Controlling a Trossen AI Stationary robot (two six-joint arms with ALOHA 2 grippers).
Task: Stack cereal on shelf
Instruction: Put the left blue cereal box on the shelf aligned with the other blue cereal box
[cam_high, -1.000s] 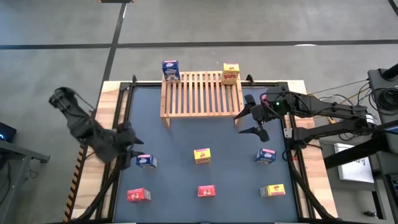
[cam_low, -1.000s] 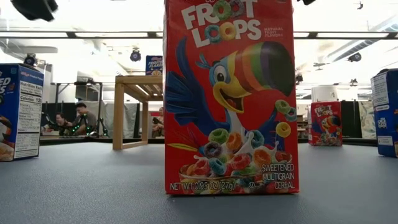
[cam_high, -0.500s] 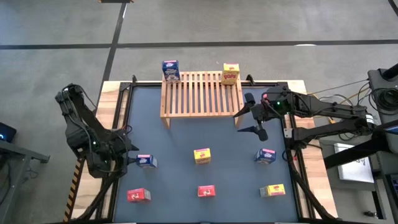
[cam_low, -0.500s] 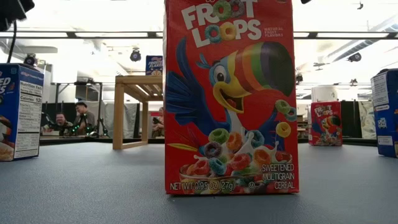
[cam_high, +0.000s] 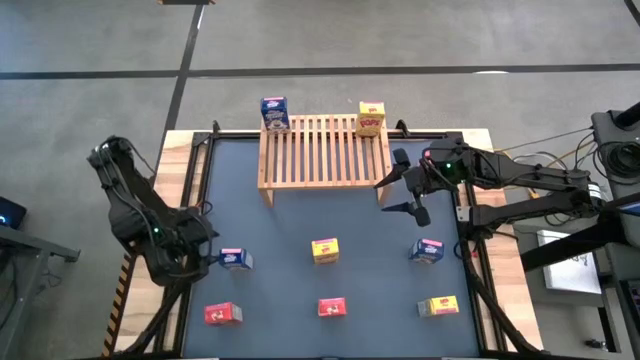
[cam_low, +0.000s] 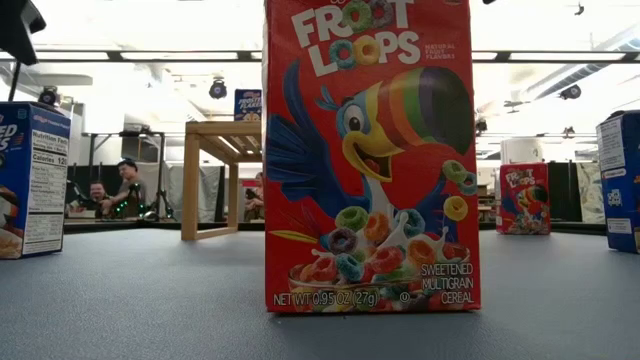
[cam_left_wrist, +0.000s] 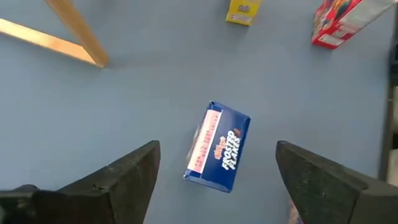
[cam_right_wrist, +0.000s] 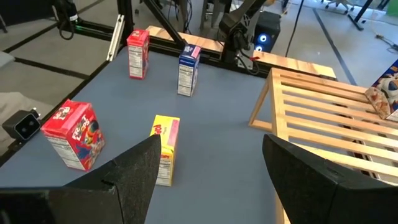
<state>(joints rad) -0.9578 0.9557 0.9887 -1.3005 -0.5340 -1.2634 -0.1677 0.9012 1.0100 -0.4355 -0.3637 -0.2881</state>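
Blue target: small blue cardboard cereal box (cam_left_wrist: 219, 148), standing on the mat in front of the slatted light-wood shelf (cam_high: 324, 150), toward its left end.
Left claw: left gripper (cam_left_wrist: 217, 177) spread wide, empty, straddling the box; nearer arm.
Right claw: right gripper (cam_high: 403, 196) parted, empty, beside the shelf's right end.
Box axis: long face running roughly across the line between the fingers, slightly skewed.
Count seen: 3 blue, 3 yellow, 2 red; 2 at the shelf's back edge.

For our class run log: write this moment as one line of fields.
left gripper: open, above blue Frosted Flakes box | right gripper: open, beside wooden rack | rack: blue box, yellow box at its far edge
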